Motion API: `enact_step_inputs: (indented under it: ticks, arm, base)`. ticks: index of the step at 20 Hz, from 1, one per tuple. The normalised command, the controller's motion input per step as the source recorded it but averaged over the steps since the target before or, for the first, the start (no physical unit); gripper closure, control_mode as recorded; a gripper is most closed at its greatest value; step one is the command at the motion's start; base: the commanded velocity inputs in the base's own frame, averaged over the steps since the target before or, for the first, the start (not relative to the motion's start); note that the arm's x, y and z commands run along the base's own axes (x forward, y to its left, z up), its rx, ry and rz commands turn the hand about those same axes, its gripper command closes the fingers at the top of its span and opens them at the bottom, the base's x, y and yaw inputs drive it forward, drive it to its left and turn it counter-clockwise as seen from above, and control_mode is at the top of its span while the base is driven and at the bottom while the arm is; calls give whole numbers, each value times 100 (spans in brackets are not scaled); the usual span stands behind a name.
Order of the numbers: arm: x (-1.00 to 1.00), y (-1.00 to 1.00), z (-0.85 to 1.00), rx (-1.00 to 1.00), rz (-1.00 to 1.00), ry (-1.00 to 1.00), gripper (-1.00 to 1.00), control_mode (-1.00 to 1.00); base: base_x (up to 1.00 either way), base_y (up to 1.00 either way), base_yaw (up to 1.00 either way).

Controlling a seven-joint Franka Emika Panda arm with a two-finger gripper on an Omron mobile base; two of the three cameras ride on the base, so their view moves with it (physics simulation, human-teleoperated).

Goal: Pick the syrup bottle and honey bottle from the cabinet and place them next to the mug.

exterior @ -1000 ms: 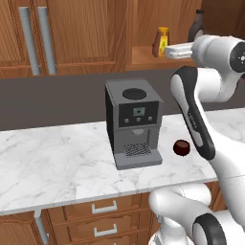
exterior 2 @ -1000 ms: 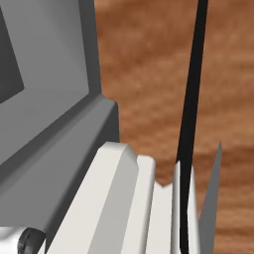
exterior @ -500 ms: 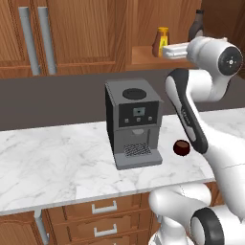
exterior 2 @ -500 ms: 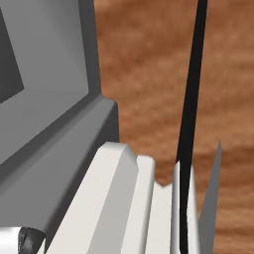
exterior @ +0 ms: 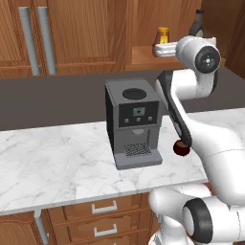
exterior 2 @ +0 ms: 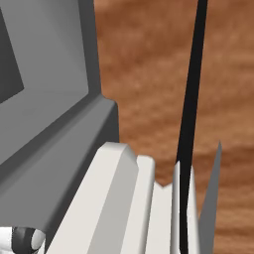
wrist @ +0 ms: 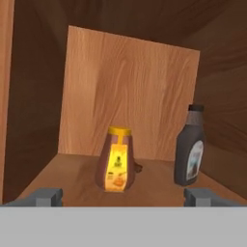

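Observation:
In the hand view the honey bottle (wrist: 115, 159), amber with a yellow top, stands on the cabinet (wrist: 77, 181) floor straight ahead. The dark syrup bottle (wrist: 190, 154) stands upright to its right. My gripper (wrist: 123, 197) is open, its two fingertips (wrist: 46, 197) spread wide and short of both bottles. In the left base view my gripper (exterior: 161, 50) reaches up to the open cabinet (exterior: 143, 55) in front of the honey bottle (exterior: 162, 34); the syrup bottle (exterior: 198, 23) rises behind my arm. The maroon mug (exterior: 181, 149) sits on the marble counter right of the coffee machine.
A grey coffee machine (exterior: 134, 123) stands mid-counter on the marble top (exterior: 57, 162). Closed wooden doors with long grey handles (exterior: 38, 40) fill the upper left. Drawers (exterior: 105, 208) sit below the counter. The right base view is blocked by a close grey and white surface (exterior 2: 64, 149).
My hand has swung left and drawn up in front of the cabinet opening, with the wrist rotating. Bottles and mug have not moved.

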Motion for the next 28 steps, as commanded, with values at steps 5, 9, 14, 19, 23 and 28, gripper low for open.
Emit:
enact_step_inputs:
  ticks: [5,9,14,19,23,28]
  arm:
    - [83,-12,-4,0,0,0,-100,-100]
    - [41,0,0,2,5,0,-100,-100]
    - [17,-2,0,3,5,0,-100,-100]
    - [20,-16,0,2,0,0,-100,-100]
    - [41,-4,0,0,0,0,-100,-100]
    - [67,0,0,0,0,0,-100,-100]
  base:
    - [0,0,0]
    - [0,0,0]
    - [0,0,0]
    - [0,0,0]
    - [0,0,0]
    - [0,0,0]
